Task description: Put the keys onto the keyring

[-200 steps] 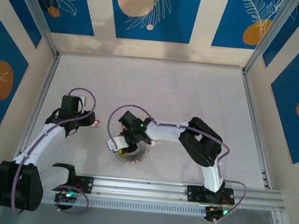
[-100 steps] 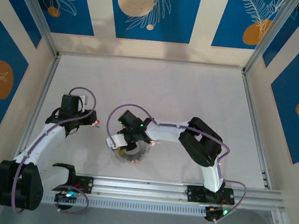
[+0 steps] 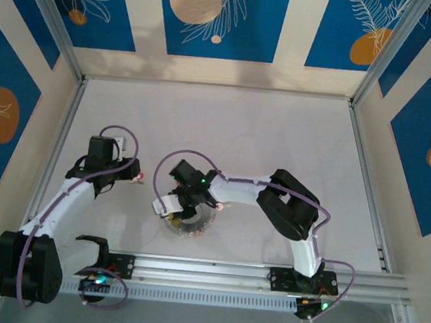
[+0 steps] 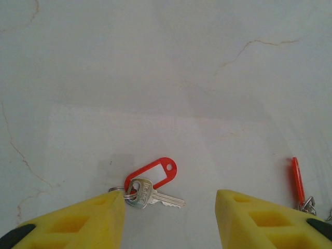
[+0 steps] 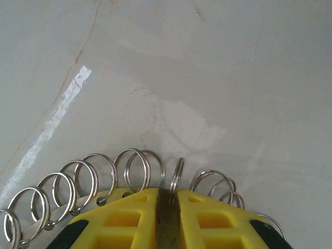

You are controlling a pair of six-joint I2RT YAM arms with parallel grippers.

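My left gripper (image 4: 170,201) holds its blocky yellow fingers wide apart about a small silver key with a glossy red oval tag (image 4: 140,190) at lower centre, while my right gripper (image 5: 167,193) pinches the grey loop-fringed metal keyring (image 3: 197,227), also lower centre.

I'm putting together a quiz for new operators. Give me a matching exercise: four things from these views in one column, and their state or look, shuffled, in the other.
Things
1. left pincer
2. right pincer
3. key
4. tag on that key

States
A. red frame, white inset
B. shut on a wire loop of the keyring
C. silver, lying flat on the table
D. open, fingers wide apart

Pairs: 1-D, 2-B, 3-C, 4-A
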